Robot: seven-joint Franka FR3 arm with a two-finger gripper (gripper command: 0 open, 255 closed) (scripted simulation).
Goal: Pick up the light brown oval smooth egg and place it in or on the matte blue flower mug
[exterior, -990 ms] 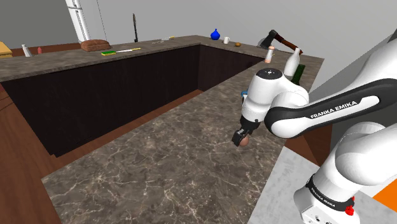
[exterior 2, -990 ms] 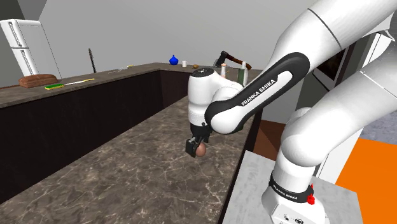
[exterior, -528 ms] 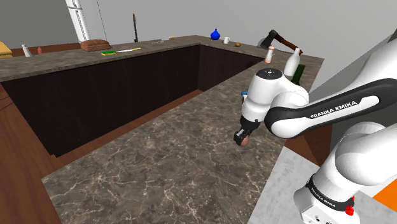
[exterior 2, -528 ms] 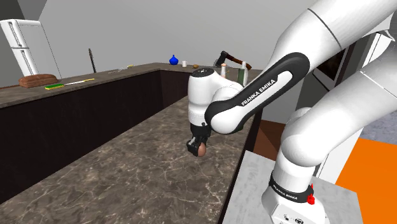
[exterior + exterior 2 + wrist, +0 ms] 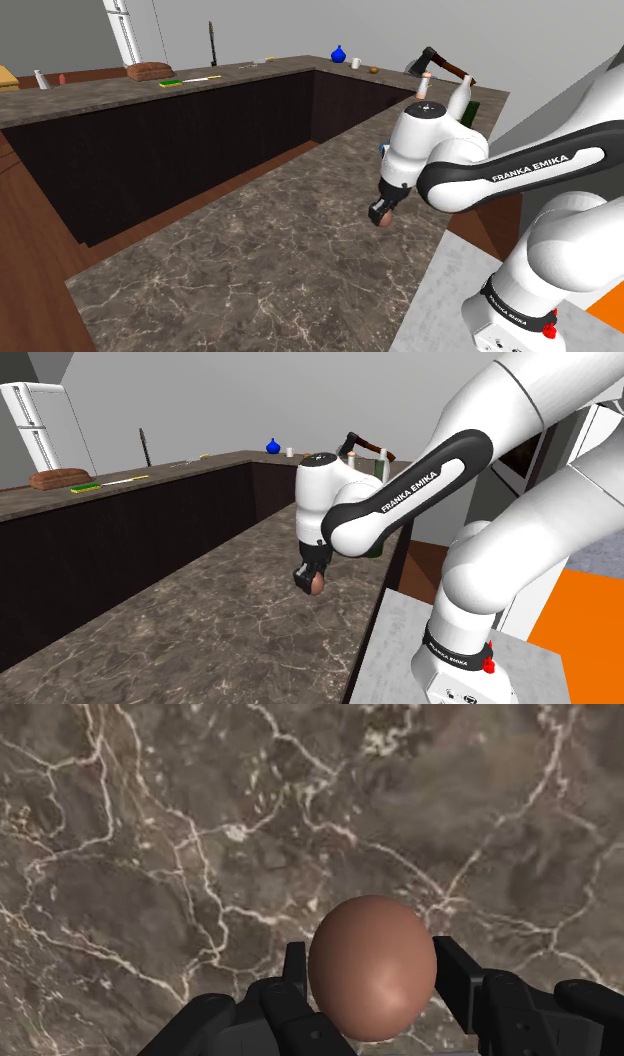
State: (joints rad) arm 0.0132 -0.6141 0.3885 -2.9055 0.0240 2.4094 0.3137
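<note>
A smooth light brown egg sits clasped between my black fingers, with the brown marbled countertop a short way beyond it. In the shoulder view my gripper points down near the counter's right edge, the egg at its tip, just above the surface. The second exterior view has the same gripper and egg hanging over the stone. A small patch of blue peeks out beside the arm's white joint; I cannot tell what it is.
A deep dark recess opens to the shoulder view's left of the counter. At the far end stand a white bottle, an axe and a blue vase. A bread loaf lies on the back counter.
The hand has risen a little off the countertop with the egg held in it, and the arm's elbow has shifted slightly upward.
</note>
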